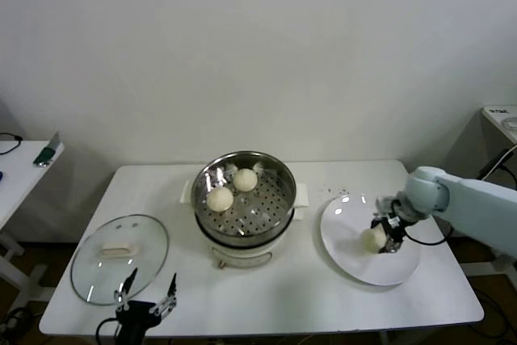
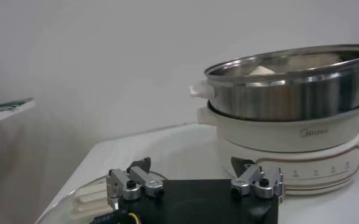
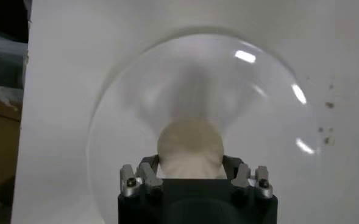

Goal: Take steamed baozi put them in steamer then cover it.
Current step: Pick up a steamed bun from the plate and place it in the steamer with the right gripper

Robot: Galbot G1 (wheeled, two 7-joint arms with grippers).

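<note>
The steamer point(image 1: 279, 181) stands mid-table on its cream pot base, with two steamed baozi point(image 1: 220, 199) point(image 1: 245, 179) inside. A third baozi point(image 1: 372, 238) is just above the white plate point(image 1: 355, 268) to the right. My right gripper point(image 1: 386, 236) holds it. In the right wrist view its fingers point(image 3: 150, 165) press both sides of that baozi point(image 3: 190, 143). The cover point(image 1: 93, 272), a glass lid with a cream handle, lies flat at the table's left. Beside the cover, near the front edge, my left gripper point(image 1: 149, 287) waits open and holds nothing.
The left wrist view shows the steamer point(image 2: 289, 91) on its base, with the cover's rim point(image 2: 88, 198) just behind my left gripper point(image 2: 194, 165). A side table point(image 1: 20, 159) stands at far left. Small dark crumbs point(image 3: 325, 122) lie on the table beside the plate point(image 3: 167, 79).
</note>
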